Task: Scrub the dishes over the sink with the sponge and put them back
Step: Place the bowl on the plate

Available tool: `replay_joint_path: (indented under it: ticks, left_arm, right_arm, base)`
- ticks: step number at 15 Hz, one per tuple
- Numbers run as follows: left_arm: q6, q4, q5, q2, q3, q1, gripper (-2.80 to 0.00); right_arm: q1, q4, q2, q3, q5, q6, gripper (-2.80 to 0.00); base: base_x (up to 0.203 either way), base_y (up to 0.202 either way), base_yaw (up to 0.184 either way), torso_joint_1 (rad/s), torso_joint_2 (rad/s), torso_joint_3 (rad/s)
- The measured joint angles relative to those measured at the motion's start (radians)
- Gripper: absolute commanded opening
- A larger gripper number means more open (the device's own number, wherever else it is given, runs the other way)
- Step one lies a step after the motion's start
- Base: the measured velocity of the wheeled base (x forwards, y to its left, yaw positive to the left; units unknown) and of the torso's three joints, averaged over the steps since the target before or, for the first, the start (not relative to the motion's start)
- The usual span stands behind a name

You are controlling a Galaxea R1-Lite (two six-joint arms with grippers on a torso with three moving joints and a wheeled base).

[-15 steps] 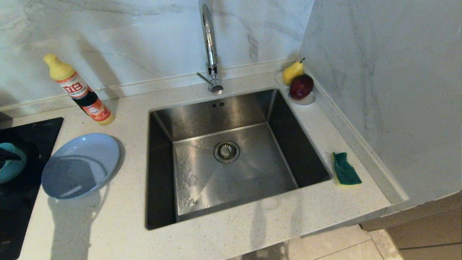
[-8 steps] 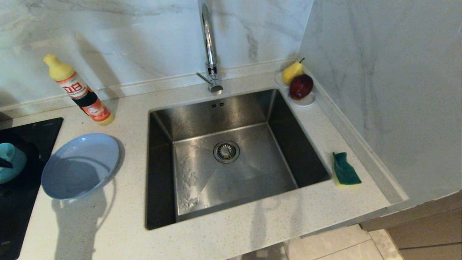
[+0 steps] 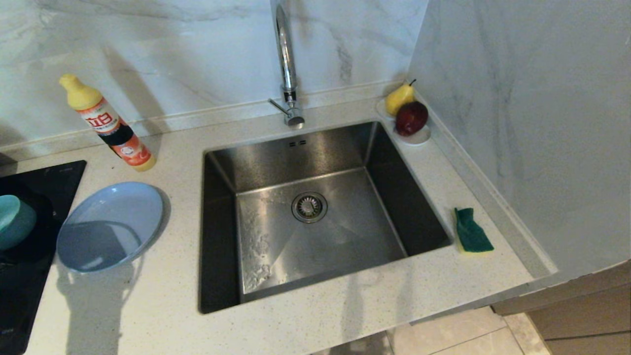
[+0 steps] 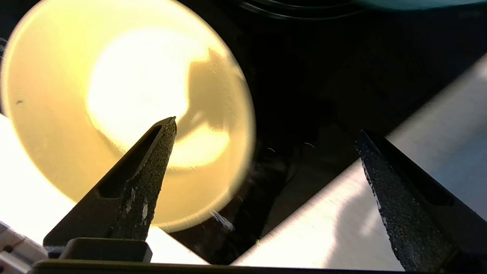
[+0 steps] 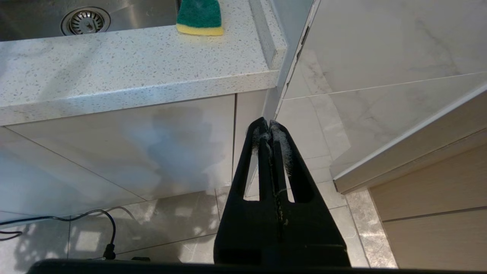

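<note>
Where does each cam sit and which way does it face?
Head: high, looking down on the sink, plate and sponge; no arm shows.
Left wrist: behind open left gripper, over the yellow bowl on the black hob.
Right wrist: behind shut right gripper, in front of the counter edge.
Shared: head and right wrist both show sponge and drain.

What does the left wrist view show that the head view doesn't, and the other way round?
Only the left wrist view shows the yellow bowl and the open left tool above it. Only the head view shows the sink, the sponge, the grey-blue plate and the detergent bottle. Both show the black cooktop and an edge of the teal bowl.
</note>
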State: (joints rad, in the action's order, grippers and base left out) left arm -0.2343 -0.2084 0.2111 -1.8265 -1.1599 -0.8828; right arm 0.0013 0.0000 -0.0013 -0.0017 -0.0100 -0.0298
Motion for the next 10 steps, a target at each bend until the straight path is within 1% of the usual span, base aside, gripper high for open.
replay_joint_path:
  ticks: [1, 2, 10]
  left_arm:
    - [0.000, 0.030, 0.000, -0.012, 0.017, -0.001, 0.00]
    - [-0.001, 0.052, 0.001, -0.022, 0.031, -0.001, -2.80]
    - [-0.005, 0.048, 0.013, -0.036, 0.047, -0.003, -2.80]
  right_arm:
    - [0.000, 0.000, 0.000, 0.000, 0.000, 0.000, -2.80]
    - [0.000, 0.000, 0.000, 0.000, 0.000, 0.000, -2.80]
    - [0.000, 0.000, 0.000, 0.000, 0.000, -0.001, -2.80]
  base:
    - [0.000, 0.000, 0.000, 0.000, 0.00, 0.000]
    - [0.000, 0.000, 0.000, 0.000, 0.00, 0.000]
    - [0.000, 0.000, 0.000, 0.000, 0.00, 0.000]
